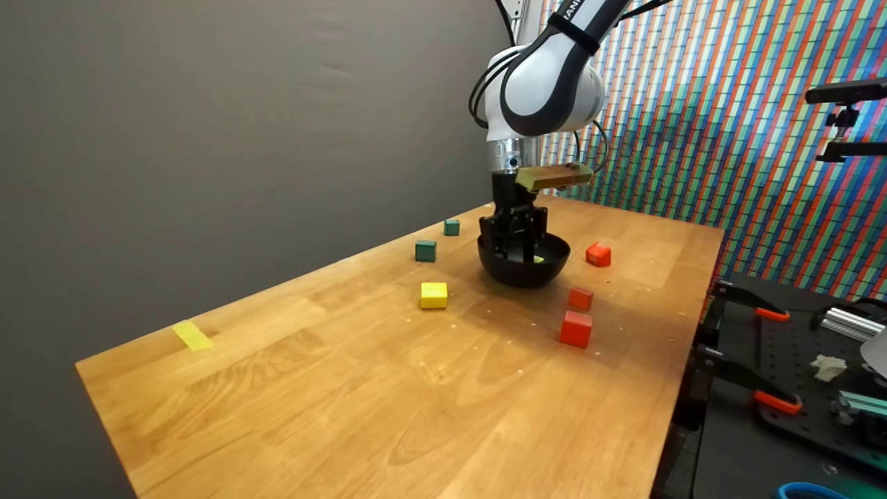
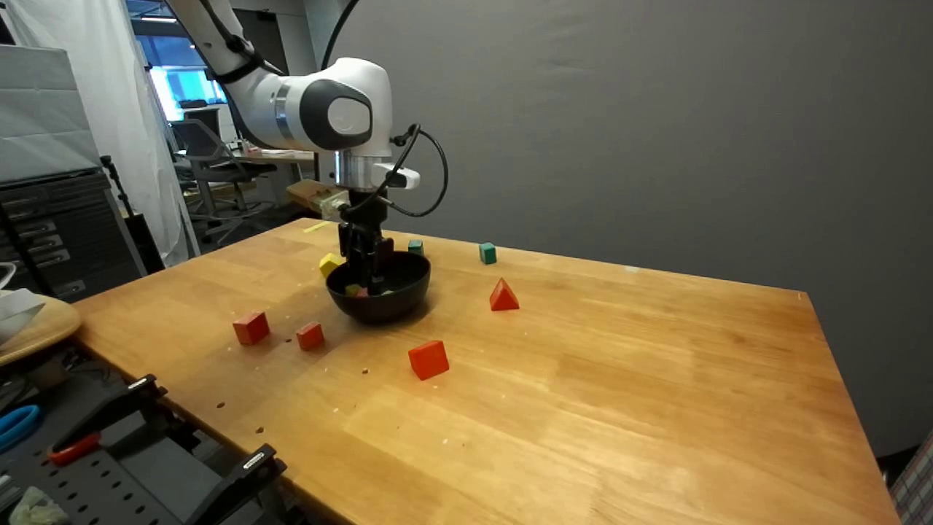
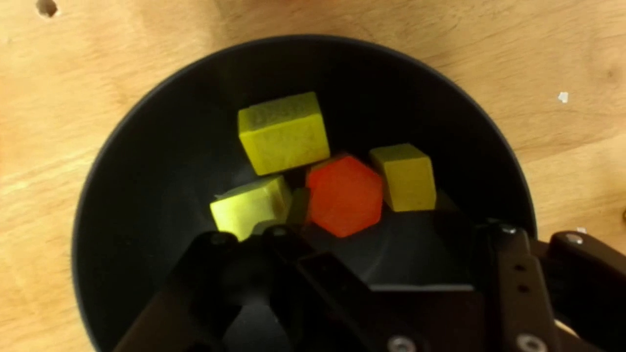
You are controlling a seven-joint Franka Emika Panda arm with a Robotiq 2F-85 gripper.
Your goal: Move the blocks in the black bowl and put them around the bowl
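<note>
The black bowl point(image 1: 523, 276) stands upright on the table in both exterior views point(image 2: 380, 309). My gripper point(image 1: 518, 251) points straight down with its fingers inside the bowl. In the wrist view the bowl point(image 3: 171, 132) holds a red hexagonal block point(image 3: 346, 198) and three yellow blocks point(image 3: 286, 142). My fingertips point(image 3: 370, 205) are spread on either side of the red block and the right-hand yellow block point(image 3: 408, 181); contact is unclear. Around the bowl lie a yellow block point(image 1: 434, 296), green blocks point(image 1: 425, 251), red blocks point(image 1: 576, 329) and a red pyramid point(image 2: 504, 296).
A flat yellow strip point(image 1: 192, 335) is stuck near the table's edge. Black clamps with orange pads point(image 1: 752, 384) grip the side edge beside a dark bench. A grey wall rises along the table's long edge. White flecks dot the wood.
</note>
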